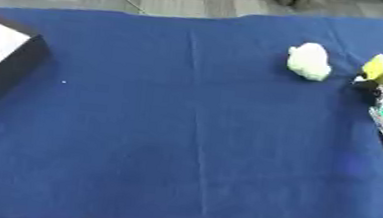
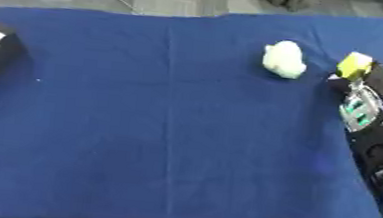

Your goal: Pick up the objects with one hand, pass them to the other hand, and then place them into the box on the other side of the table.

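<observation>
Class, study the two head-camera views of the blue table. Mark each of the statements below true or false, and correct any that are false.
1. The robot's right hand is at a small yellow object near the table's right edge. True.
2. The pale green soft lump lies inside the box. False: it lies on the blue tablecloth, to the left of the yellow object.
3. The black-sided box with a white inside stands at the table's left edge. True.
4. The robot's left hand is reaching over the middle of the table. False: no left hand shows in either view.
5. The pale green lump touches the box. False: they lie far apart, at opposite sides of the table.
</observation>
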{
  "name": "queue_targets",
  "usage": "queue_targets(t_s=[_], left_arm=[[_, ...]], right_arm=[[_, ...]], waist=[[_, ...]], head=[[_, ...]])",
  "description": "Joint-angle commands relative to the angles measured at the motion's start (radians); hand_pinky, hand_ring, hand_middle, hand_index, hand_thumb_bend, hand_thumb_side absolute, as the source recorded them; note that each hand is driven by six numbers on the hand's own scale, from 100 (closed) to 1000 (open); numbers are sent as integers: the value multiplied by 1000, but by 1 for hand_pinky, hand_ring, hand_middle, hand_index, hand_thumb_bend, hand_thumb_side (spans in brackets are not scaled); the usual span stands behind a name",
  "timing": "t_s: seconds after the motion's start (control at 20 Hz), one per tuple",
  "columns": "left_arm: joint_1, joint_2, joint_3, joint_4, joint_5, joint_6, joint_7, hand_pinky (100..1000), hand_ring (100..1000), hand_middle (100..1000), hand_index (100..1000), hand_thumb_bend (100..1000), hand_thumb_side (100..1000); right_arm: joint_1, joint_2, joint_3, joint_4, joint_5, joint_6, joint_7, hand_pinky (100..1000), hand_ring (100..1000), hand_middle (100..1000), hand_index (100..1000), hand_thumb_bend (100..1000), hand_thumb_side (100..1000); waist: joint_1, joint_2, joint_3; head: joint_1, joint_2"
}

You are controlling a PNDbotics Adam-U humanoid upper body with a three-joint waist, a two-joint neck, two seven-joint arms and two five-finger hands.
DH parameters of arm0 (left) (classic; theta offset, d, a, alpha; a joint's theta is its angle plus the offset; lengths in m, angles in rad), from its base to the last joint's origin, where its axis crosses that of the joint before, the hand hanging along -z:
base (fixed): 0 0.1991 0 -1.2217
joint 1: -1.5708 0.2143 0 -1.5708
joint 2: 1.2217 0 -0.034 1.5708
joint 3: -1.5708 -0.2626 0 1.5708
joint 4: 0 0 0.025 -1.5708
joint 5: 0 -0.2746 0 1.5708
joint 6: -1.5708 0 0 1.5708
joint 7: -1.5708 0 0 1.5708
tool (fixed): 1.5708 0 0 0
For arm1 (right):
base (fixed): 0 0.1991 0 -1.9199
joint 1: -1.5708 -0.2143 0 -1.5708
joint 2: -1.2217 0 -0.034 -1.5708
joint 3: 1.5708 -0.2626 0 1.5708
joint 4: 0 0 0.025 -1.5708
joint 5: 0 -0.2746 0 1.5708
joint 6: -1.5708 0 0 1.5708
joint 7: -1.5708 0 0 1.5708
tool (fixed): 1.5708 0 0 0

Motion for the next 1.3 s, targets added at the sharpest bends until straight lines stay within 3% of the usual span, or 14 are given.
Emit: queue_targets(t_s=[0.05, 0.35, 0.6, 1.0, 1.3], left_arm=[[-11, 11, 2, -15, 2, 1, -1, 661, 624, 707, 824, 765, 572], [-11, 11, 2, -12, 6, 1, 1, 660, 624, 706, 823, 761, 572], [-11, 16, 6, -3, 7, 3, 8, 659, 621, 704, 820, 760, 572], [-18, 47, 4, 35, 16, 9, 16, 653, 614, 699, 817, 759, 572], [-39, 77, -7, 97, 36, 17, 11, 650, 611, 698, 817, 749, 583]], right_arm=[[-1, -26, -3, -1, -29, -3, -46, 628, 573, 357, 581, 100, 272], [11, -18, -1, -39, -56, -28, -116, 589, 519, 226, 434, 100, 141], [45, 1, 13, -178, -46, -67, -121, 566, 490, 174, 371, 100, 100], [143, 55, 73, -580, 39, -118, -46, 550, 475, 157, 330, 100, 100], [231, 135, 166, -936, 77, -178, 33, 558, 481, 173, 333, 100, 100]], waist=[[-2, -12, -1], [-7, -18, -7], [-11, -24, -20], [-15, -35, -44], [-14, -42, -64]], head=[[0, -2], [4, -2], [18, -2], [79, -2], [139, -2]])
